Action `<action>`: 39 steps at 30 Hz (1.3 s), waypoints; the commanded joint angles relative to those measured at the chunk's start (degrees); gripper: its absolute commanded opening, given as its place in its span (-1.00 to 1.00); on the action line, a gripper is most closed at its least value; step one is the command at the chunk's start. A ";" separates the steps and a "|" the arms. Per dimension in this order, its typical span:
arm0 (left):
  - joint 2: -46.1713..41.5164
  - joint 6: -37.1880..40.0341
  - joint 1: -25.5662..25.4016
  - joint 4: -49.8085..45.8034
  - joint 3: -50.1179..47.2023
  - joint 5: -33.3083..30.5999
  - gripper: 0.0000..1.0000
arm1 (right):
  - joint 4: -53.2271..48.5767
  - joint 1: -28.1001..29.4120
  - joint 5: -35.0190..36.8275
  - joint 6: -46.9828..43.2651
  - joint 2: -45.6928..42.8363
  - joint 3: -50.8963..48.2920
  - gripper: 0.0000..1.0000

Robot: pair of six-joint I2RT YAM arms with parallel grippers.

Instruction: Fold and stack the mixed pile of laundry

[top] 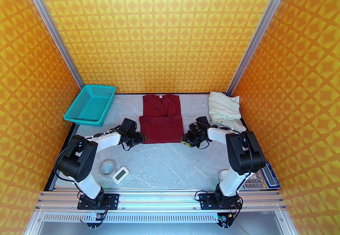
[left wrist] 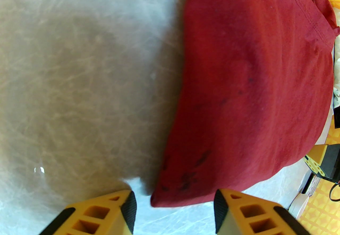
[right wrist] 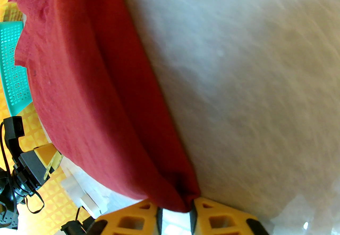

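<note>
The dark red T-shirt [top: 162, 120] lies folded flat at the middle of the grey table [top: 170, 165]. My left gripper [top: 143, 138] is at its near left corner; in the left wrist view that corner [left wrist: 170, 196] lies between the open fingertips [left wrist: 130, 210], touching neither. My right gripper [top: 184, 139] is at the near right corner, where its narrowed fingertips [right wrist: 192, 212] bracket the bunched corner [right wrist: 180, 199], with a sliver of table showing between the pads. The cream piece [top: 225, 110] lies crumpled at the back right, untouched.
A teal mesh basket [top: 90, 108] stands at the back left. A tape roll [top: 107, 167] and a white timer [top: 120, 174] lie near the left arm's base. A calculator [top: 263, 178] sits at the near right edge.
</note>
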 commanded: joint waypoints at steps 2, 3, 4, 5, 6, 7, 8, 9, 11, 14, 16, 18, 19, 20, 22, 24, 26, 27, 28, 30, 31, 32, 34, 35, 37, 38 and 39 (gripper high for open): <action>3.13 -0.01 -1.47 7.51 1.87 1.53 0.01 | 4.31 0.47 -0.11 0.68 1.37 2.11 -0.62; 3.31 -0.23 -1.48 7.61 1.80 1.55 -0.05 | 4.67 0.47 -0.19 1.01 1.63 2.21 -0.66; 3.46 -0.36 -1.53 7.74 1.85 1.53 -0.09 | 5.21 0.47 -0.46 1.40 1.79 2.27 -0.69; 3.48 -0.51 -1.59 7.99 1.80 1.54 -0.13 | 5.66 0.43 -0.56 1.68 1.93 2.23 -0.71; 3.37 -0.63 -1.73 8.10 1.93 1.53 -0.17 | 5.88 0.50 -0.59 1.89 2.03 2.20 -0.74; 3.33 -0.56 -1.85 8.20 2.13 1.58 -0.25 | 5.93 0.47 -0.50 1.91 2.02 2.27 -0.77; 3.27 -0.43 -2.08 8.23 2.27 1.53 -0.35 | 5.90 0.47 -0.38 1.87 1.98 2.22 -0.81; 3.13 -0.41 -2.16 8.18 2.38 1.53 -0.46 | 5.98 0.45 -0.31 1.87 1.91 2.18 -0.84; 2.85 -0.52 -2.33 8.34 1.96 1.53 -0.73 | 6.22 0.45 -0.02 1.96 1.54 1.83 -0.88; 1.81 -0.65 -2.35 8.90 0.24 1.53 -1.00 | 7.20 0.40 0.02 2.53 1.10 0.51 -0.95; 0.71 -0.84 -2.35 9.51 -1.17 1.53 -1.00 | 8.27 0.47 0.03 3.10 0.49 -0.77 -1.00; -0.82 -1.00 -2.34 10.52 -2.99 1.58 -1.00 | 9.32 0.43 -0.08 3.59 -0.34 -2.42 -1.00; -1.88 -1.09 -2.33 11.20 -4.33 1.53 -1.00 | 9.82 0.43 -0.08 3.78 -0.93 -3.51 -1.00; -2.88 -0.90 -2.34 11.90 -5.56 1.53 -1.00 | 10.28 0.47 -0.12 3.89 -1.64 -4.55 -1.00; -4.43 -0.17 -2.33 13.08 -7.59 2.51 -1.00 | 10.33 0.42 -0.24 3.21 -3.22 -6.39 -1.00; -5.87 0.68 -2.44 13.49 -9.97 3.60 -1.00 | 9.18 0.47 0.10 2.39 -5.41 -8.57 -1.00; -8.10 0.84 -2.55 13.54 -12.69 5.13 -1.00 | 7.40 0.53 0.52 1.58 -8.59 -11.32 -1.00; -9.91 0.76 -2.68 13.56 -14.29 5.67 -1.00 | 6.25 0.61 0.85 1.25 -10.77 -13.13 -1.00; -11.97 0.67 -2.94 13.25 -15.65 6.06 -1.00 | 5.27 0.65 1.07 1.03 -13.23 -15.09 -1.00; -16.42 0.49 -3.70 11.30 -18.00 6.36 -1.00 | 2.46 1.19 1.47 0.84 -18.44 -18.43 -1.00; -18.83 0.67 -4.13 9.52 -18.67 6.32 -1.00 | 0.38 1.61 1.88 0.92 -21.70 -19.74 -1.00; -21.98 0.67 -4.47 7.62 -19.01 6.28 -1.00 | -2.14 2.07 2.44 1.07 -25.18 -20.53 -1.00; -27.27 0.49 -4.73 4.61 -18.82 6.21 -1.00 | -6.81 2.91 4.50 1.45 -32.07 -20.45 -1.00; -29.85 0.85 -4.70 2.47 -17.75 5.75 -1.00 | -9.27 2.95 5.67 1.65 -35.15 -19.29 -1.00; -31.97 2.34 -4.13 -1.54 -13.84 4.96 -1.00 | -13.34 3.01 8.55 1.74 -38.61 -15.00 -1.00; -31.63 2.98 -3.55 -3.23 -10.91 4.96 -1.00 | -14.82 2.95 10.00 1.79 -38.95 -11.85 -1.00; -30.68 3.35 -2.79 -4.51 -8.35 5.02 -1.00 | -15.87 2.89 10.95 1.85 -38.33 -8.93 -1.00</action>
